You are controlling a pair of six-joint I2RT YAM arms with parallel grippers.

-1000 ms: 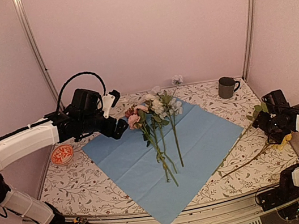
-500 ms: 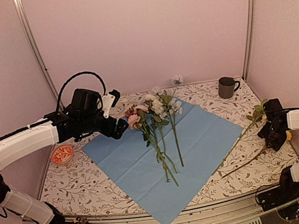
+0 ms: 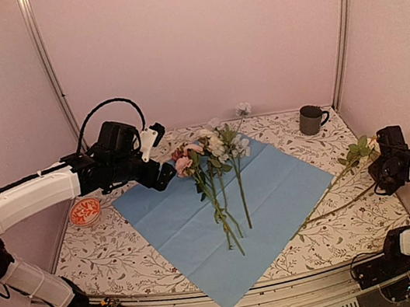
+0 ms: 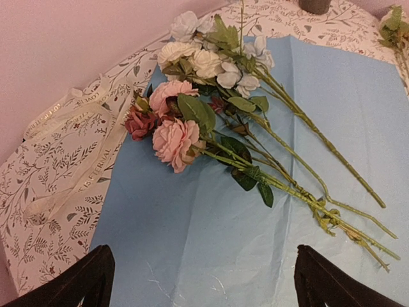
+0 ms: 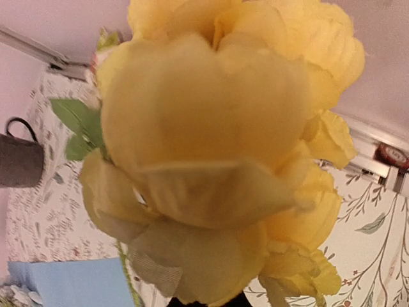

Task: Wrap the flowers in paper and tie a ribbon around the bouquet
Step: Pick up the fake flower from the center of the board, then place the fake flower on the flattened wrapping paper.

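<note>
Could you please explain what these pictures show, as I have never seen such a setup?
Two robot arms stand at the near edge of a table. One picture looks down from above; the other two come from cameras on the wrists. On the table lie a blue paper with flowers on it, a ribbon, a mug and a dish. The left pincer hangs open by the pink blooms. The right pincer, at the right edge, seems shut on a yellow flower, which fills its camera's view.

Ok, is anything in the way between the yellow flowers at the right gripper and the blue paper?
Yes. Another flower with green leaves and a long stem lies between the yellow flowers and the paper's right edge; the mug stands well behind that path, near the back wall.
</note>
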